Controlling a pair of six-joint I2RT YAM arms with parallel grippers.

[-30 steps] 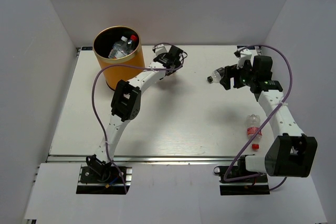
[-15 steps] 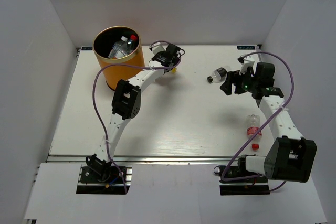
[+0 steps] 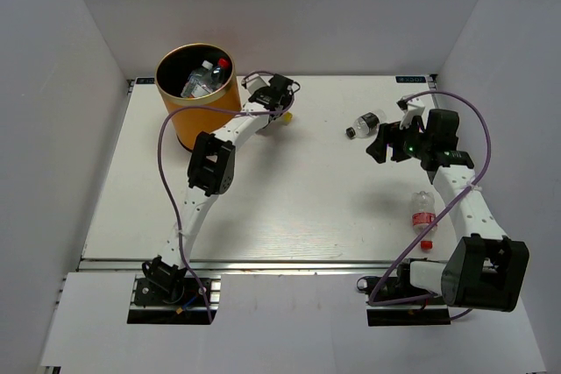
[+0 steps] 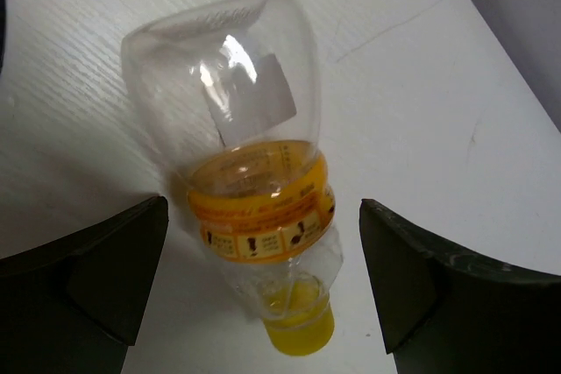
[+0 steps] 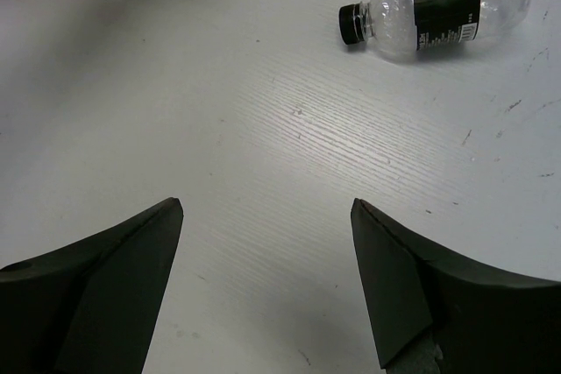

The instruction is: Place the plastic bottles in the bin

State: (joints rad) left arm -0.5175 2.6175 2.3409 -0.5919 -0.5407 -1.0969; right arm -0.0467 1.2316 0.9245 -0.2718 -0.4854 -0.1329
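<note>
- Yellow-capped bottle (image 4: 237, 111) lies on its side on the table (image 3: 307, 199), just right of the bin (image 3: 202, 124), cap toward the wrist camera.
- Left gripper (image 4: 263, 208) is released. Its jaws straddle the orange label band with a gap on each side, placed, I judge, to clamp the waist where it is narrowest.
- Several bottles (image 3: 203, 79) already lie inside the bin, one red-capped.
- Dark-labelled bottle (image 5: 443, 8) lies on its side ahead of the right gripper (image 5: 267, 216), which is spread wide with nothing between its fingers and sits well short of the bottle.
- Red-labelled bottle (image 3: 423, 216) lies near the right arm's forearm, untouched — three bottles left to bin, by my count.
</note>
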